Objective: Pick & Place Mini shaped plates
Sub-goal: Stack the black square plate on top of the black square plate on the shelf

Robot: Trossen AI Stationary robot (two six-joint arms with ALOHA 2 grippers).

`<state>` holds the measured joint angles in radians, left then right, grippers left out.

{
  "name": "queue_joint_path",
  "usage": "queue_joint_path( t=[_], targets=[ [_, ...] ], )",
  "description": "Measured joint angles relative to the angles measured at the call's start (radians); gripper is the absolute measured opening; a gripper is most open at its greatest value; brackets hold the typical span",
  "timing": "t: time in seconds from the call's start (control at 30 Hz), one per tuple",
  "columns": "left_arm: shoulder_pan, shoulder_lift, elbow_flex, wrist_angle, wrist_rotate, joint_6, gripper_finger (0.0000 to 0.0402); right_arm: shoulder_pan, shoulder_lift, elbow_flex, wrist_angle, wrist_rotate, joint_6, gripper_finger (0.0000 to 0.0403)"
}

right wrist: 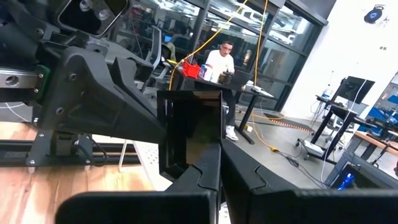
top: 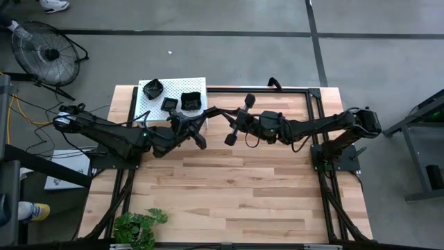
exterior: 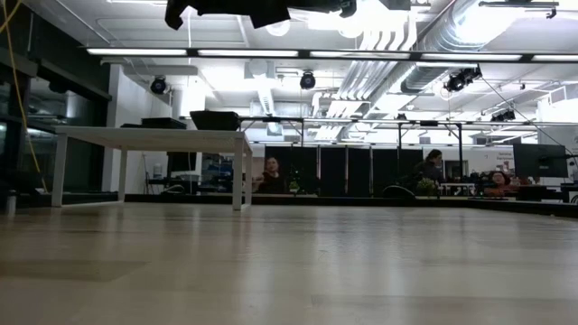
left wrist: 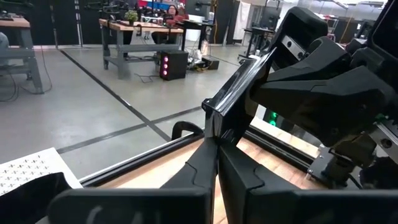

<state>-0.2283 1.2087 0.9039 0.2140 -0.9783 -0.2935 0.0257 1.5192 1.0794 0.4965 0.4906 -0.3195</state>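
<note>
Both grippers meet in mid-air above the table's far middle, each shut on the same small glossy black square plate [top: 225, 117]. My left gripper [top: 201, 117] reaches in from the left, my right gripper [top: 233, 123] from the right. The left wrist view shows the plate [left wrist: 239, 84] edge-on; the right wrist view shows its face [right wrist: 189, 127]. Three more black mini plates [top: 152, 88] [top: 170, 104] [top: 191, 101] lie on the white perforated shelf [top: 173, 87] at the table's far left. In the low view only the arms' undersides [exterior: 253, 9] show. My left gripper pinches the plate's near rim [left wrist: 216, 124] between its two fingers, coming level from the table's left. The plate stands on edge, lifted clear of the table. My right gripper pinches the opposite rim [right wrist: 210, 152] between its two fingers, coming level from the table's right, with the plate upright beyond its fingertips.
A black metal frame [top: 277, 89] runs along the table's far and right edges. A green plant [top: 139, 226] sits at the near left corner. The bare wooden tabletop [top: 236, 180] spreads under the arms. People sit in the room beyond [right wrist: 221, 62].
</note>
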Motion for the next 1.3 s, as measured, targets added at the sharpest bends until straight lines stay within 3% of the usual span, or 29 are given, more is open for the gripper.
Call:
queue_joint_path(
  t=[1.07,1.3],
  targets=[
    [-0.001,0.016,0.000,0.000,-0.030,0.030,0.0001,0.001,-0.001,0.000,-0.010,-0.037,0.003,0.0001],
    [0.000,0.016,0.000,0.000,-0.043,0.031,0.0000,0.002,-0.001,0.000,-0.027,-0.042,0.005,0.0029]
  ],
)
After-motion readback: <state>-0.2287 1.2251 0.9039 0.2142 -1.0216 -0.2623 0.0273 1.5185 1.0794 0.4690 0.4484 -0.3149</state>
